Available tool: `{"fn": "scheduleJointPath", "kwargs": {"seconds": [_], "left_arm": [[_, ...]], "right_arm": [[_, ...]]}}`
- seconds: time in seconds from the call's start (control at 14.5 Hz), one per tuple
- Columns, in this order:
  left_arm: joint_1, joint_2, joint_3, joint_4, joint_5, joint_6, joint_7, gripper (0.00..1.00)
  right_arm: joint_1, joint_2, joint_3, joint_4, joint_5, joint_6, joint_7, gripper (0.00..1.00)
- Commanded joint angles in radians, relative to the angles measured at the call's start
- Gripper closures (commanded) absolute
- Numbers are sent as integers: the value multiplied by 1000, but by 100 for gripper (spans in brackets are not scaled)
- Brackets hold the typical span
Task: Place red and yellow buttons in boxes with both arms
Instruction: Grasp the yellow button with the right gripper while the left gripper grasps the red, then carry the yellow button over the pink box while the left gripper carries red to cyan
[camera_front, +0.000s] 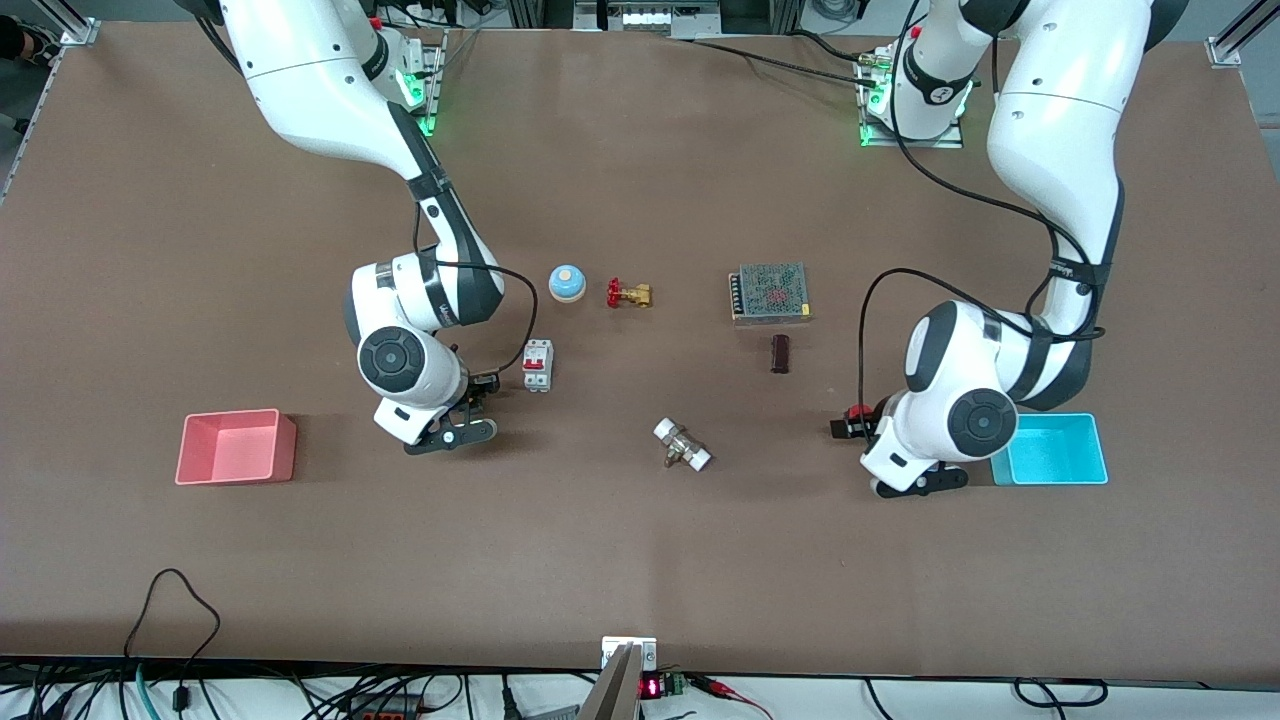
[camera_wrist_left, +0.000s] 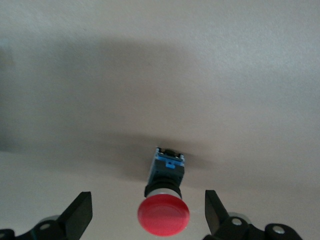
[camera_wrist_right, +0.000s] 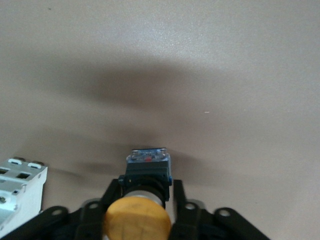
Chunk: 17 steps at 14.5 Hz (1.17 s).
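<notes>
Risks knocking the red button (camera_wrist_left: 164, 217), lying on the counter (camera_front: 640, 560) low in the frame near the cyan box (camera_front: 1050, 450), away from the open left end effector (camera_wrist_left: 147, 215) through an off-centre close, or letting the yellow button (camera_wrist_right: 136, 222) slip from the clamped right end effector (camera_wrist_right: 145, 187).

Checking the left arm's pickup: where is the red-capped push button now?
The red-capped push button lies on the table between the open left gripper's fingers, beside the cyan plastic bin.

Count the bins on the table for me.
2. The pink-red bin sits at the right arm's end; the cyan bin sits at the left arm's end, partly covered by the left arm.
</notes>
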Motion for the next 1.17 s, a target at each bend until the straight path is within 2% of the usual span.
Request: {"fn": "scheduleJointPath", "kwargs": {"seconds": [0.0,0.28,0.62,0.76,0.9,1.1], "left_arm": [[-9,-25,5,-27,-33,11,-8,17],[-9,-27,5,-27,-33,9,-8,40],[-7,-27,5,-29,-33,0,0,63],[-2,-31,6,-26,-33,-9,6,67],[14,-50,9,-13,-32,-32,15,68],[57,-74,9,5,-32,-32,69,69]], "right_arm": [[9,-14,-8,-8,-6,-4,13,74],[-7,-39,-27,15,1,-5,33,77],[-61,-127,-135,59,3,-120,37,77],[-101,-127,-179,72,18,-143,41,78],[-170,-127,-179,73,18,-143,31,82],[-241,-103,-177,86,9,-143,-40,83]]}}
